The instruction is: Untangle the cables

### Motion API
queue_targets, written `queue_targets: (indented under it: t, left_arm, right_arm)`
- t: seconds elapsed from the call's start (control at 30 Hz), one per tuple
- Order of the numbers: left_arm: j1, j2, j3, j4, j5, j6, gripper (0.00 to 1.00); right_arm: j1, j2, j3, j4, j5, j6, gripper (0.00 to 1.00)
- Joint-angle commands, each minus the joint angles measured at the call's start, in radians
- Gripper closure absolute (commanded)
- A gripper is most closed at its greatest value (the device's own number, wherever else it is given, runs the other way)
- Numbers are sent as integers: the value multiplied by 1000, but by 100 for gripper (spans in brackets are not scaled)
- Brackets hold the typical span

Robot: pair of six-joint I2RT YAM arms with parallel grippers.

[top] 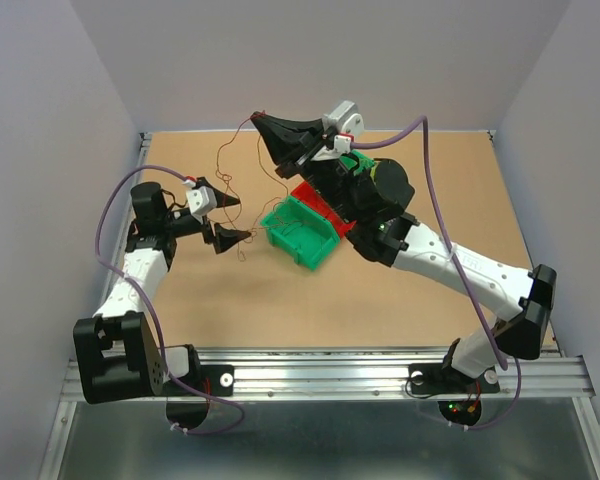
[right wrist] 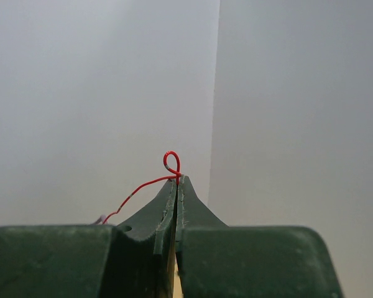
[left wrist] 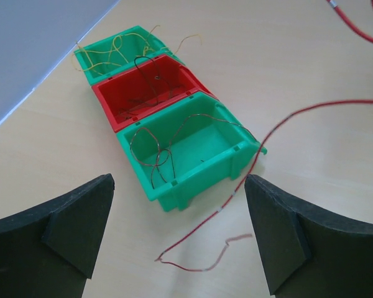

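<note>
One red wire [right wrist: 143, 185] clenched in right pincer [right wrist: 177, 181], raised high, its tail hanging above bench [top: 400, 310] | left pincer [top: 242, 220] released, hovering beside bins [left wrist: 193, 186] holding other cables [left wrist: 152, 149] | advice: raise slowly, watch for snags on bin rims | unclear: wire's mid-run too thin to trace overhead

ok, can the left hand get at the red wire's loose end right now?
Probably yes. The left hand is open, and the red wire hangs in the air just ahead of its fingers, short of the green bin. The right hand, shut on red wire, is elsewhere.
</note>
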Motion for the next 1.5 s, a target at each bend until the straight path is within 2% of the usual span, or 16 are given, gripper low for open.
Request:
queue_targets:
  t: [0.0, 0.03, 0.13, 0.17, 0.37, 0.67, 0.9, 0.97, 1.0, 1.03, 1.07, 1.13, 1.17, 1.2, 1.27, 1.47]
  left_arm:
    - [-39, 16, -5, 8, -19, 36, 2]
    - [-47, 22, -4, 8, -25, 41, 2]
    - [-81, 45, 4, 3, -63, 50, 15]
    - [-85, 53, 11, -21, -65, 58, 16]
    - [-90, 70, 53, -146, -45, 170, 14]
    - [-84, 53, 51, -169, -51, 194, 14]
    - [-49, 62, 100, -348, 31, 335, 14]
    - [-17, 71, 128, -411, 57, 412, 13]
    - [-6, 76, 143, -514, 85, 468, 12]
    - [8, 92, 160, -590, 99, 613, 12]
    - [8, 105, 200, -779, 114, 729, 11]
    - [10, 160, 246, -1016, 125, 968, 11]
    - [10, 186, 289, -1292, 136, 1294, 11]
    - [10, 241, 304, -1372, 140, 1420, 11]
    - [11, 267, 329, -1373, 139, 1374, 10]
    - [11, 229, 295, -1370, 154, 1414, 10]
  right_arm:
    - [9, 23, 83, 79, -28, 29, 99]
    - [9, 27, 87, 82, -31, 34, 99]
    - [9, 34, 91, 107, -25, 43, 100]
    - [9, 34, 91, 110, -22, 45, 99]
    - [9, 43, 123, 125, -1, 34, 100]
    - [9, 55, 130, 177, 41, 2, 99]
    - [9, 60, 140, 239, 41, -9, 99]
    - [8, 57, 137, 239, 41, -14, 100]
    - [9, 55, 134, 240, 41, -17, 99]
    - [9, 54, 132, 242, 45, -20, 99]
    - [9, 54, 127, 243, 45, -23, 99]
    - [8, 54, 124, 249, 58, -29, 99]
    - [8, 55, 126, 254, 59, -32, 99]
    - [9, 58, 127, 258, 62, -34, 100]
    - [9, 63, 130, 266, 62, -35, 99]
    - [8, 83, 132, 303, 96, -64, 100]
